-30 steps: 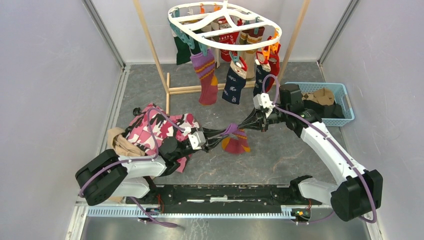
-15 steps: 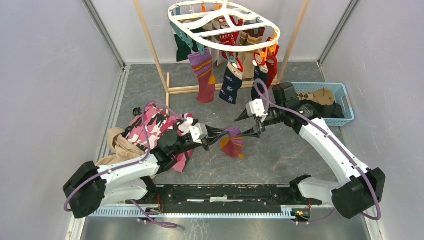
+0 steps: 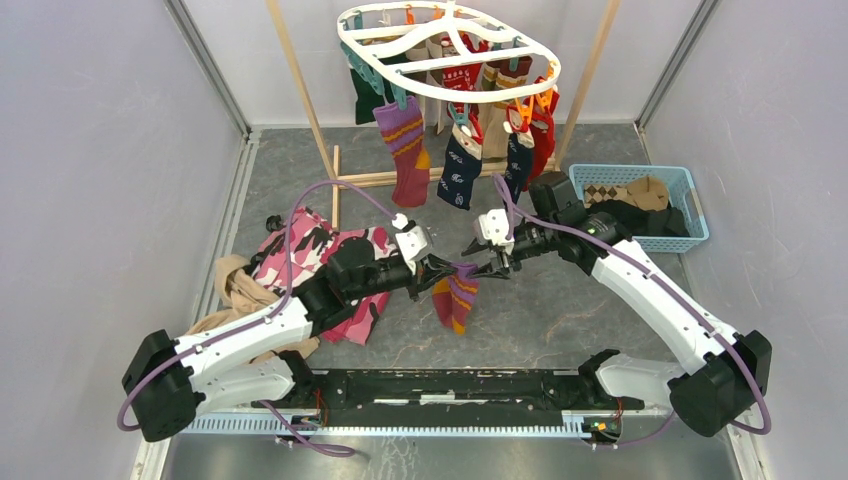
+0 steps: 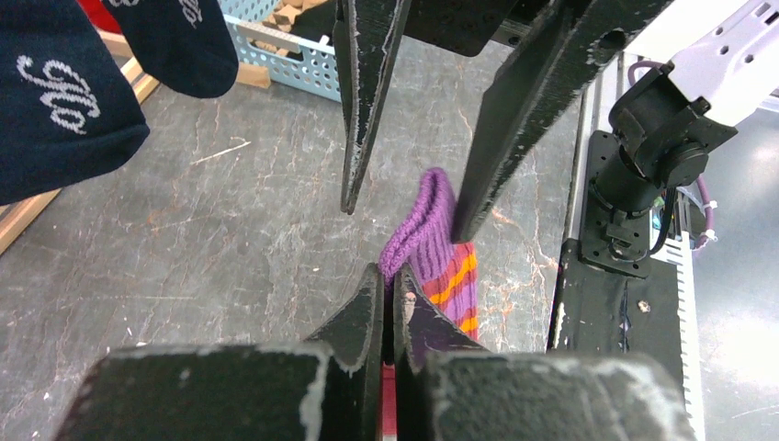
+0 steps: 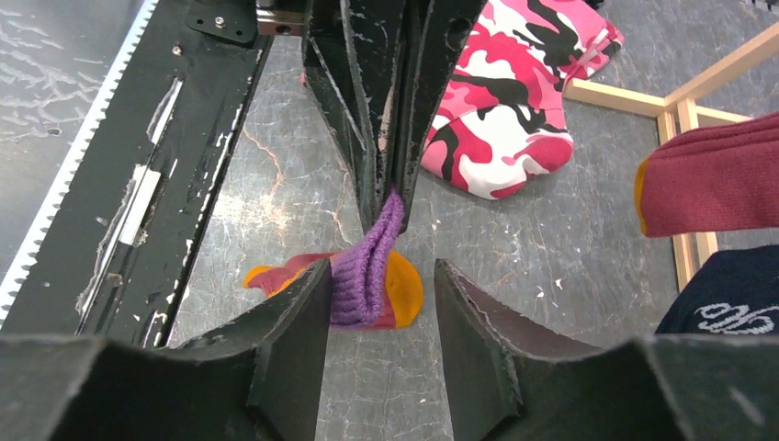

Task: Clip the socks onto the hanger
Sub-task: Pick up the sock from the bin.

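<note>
1. Left gripper (image 3: 443, 271), jaws closed, pinches the cuff of a purple sock with orange stripes (image 3: 455, 298). The sock hangs toe-down over the grey table (image 3: 560, 300).
2. Right gripper (image 3: 480, 259), jaws apart, faces the left one. Its fingers (image 5: 276, 322) stand on either side of the same cuff.
3. Pink camouflage cloth (image 3: 310, 250) lies to the left, partly under the left arm.
4. Blue basket (image 3: 693, 222) sits at the far right and holds dark and tan fabric.
5. White hanger (image 3: 440, 92) hangs at the back between the poles of the wooden rack (image 3: 300, 90). Clipped socks (image 3: 408, 150) dangle from its orange and teal clips.
</note>
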